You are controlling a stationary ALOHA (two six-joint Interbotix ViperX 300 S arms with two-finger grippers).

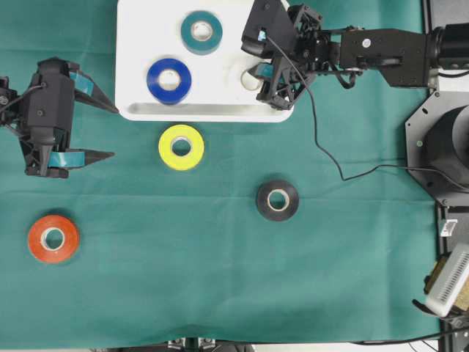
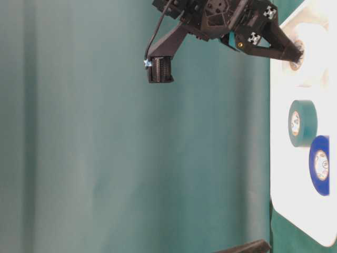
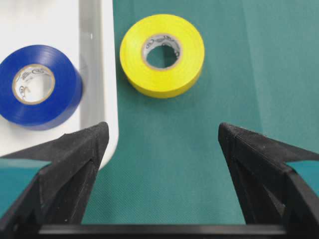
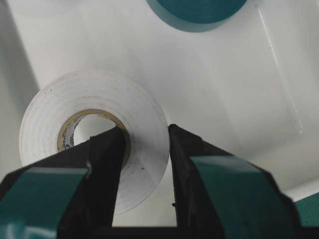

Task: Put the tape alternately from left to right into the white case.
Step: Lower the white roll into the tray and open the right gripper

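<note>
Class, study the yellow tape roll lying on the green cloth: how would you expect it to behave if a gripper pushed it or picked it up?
The yellow tape roll lies flat on its face, so a push would probably slide it rather than roll it. Its thick, solid-looking ring suggests it stays stiff under a pinch. The glossy surface may be slightly slippery, so gripping across the wall through the open core seems safer.

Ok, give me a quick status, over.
Left gripper open, idle over the cloth. Right gripper pinching the white roll's wall inside the white tray. Teal and blue in; yellow, black, orange-red outside. Nothing blocking.
</note>
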